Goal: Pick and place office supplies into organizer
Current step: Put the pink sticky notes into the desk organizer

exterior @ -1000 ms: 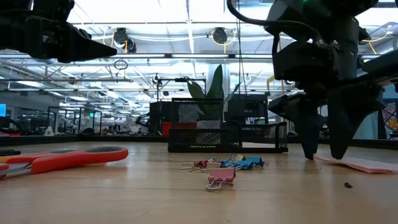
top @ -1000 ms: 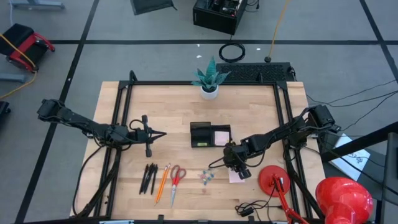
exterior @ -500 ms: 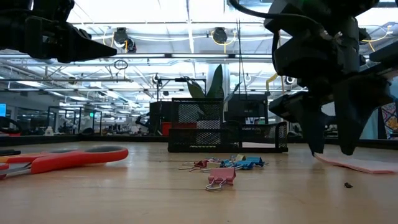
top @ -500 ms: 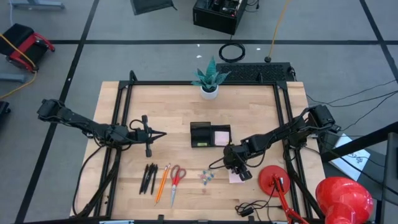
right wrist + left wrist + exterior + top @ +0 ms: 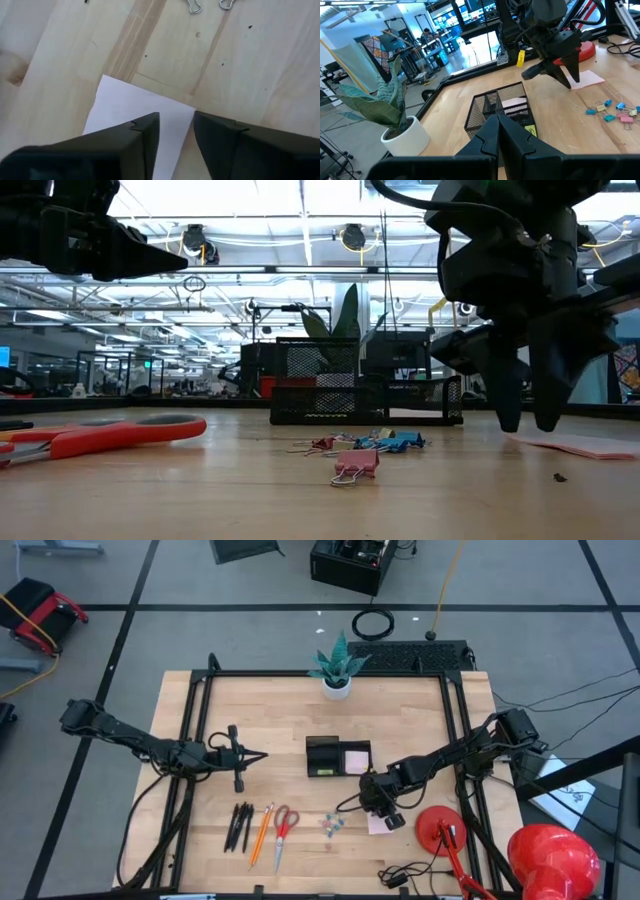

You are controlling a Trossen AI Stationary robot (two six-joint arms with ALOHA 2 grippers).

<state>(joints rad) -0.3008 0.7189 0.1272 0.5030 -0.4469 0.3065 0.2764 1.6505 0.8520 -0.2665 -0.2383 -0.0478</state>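
The organizer (image 5: 338, 756) sits mid-table, so I place everything from it. Far to its left the left gripper (image 5: 258, 755) hangs above the wood with its fingers pressed together, holding nothing, just as it did a second ago. In front of the organizer and to its left lie the black pens (image 5: 240, 826), the two orange pencils (image 5: 262, 833) and the red-handled scissors (image 5: 282, 834), all untouched. Straight in front of it is the scatter of small clips (image 5: 333, 825), and from table height one pink clip (image 5: 355, 467) lies nearest the camera. To the organizer's front right the right gripper (image 5: 385, 817) stands over a pink paper sheet (image 5: 578, 444) lying flat on the wood. What has changed is its fingers: a second ago they were spread wider, and now they have drawn closer, with a narrow gap left between them. From its own camera the tips sit just over one corner of the pale sheet (image 5: 132, 118), and I can't tell whether they touch it. I'd judge it is closing in for a pinch, but flat paper gives little to catch, so nothing is secured yet. One pink pad already rests in the organizer's right compartment.
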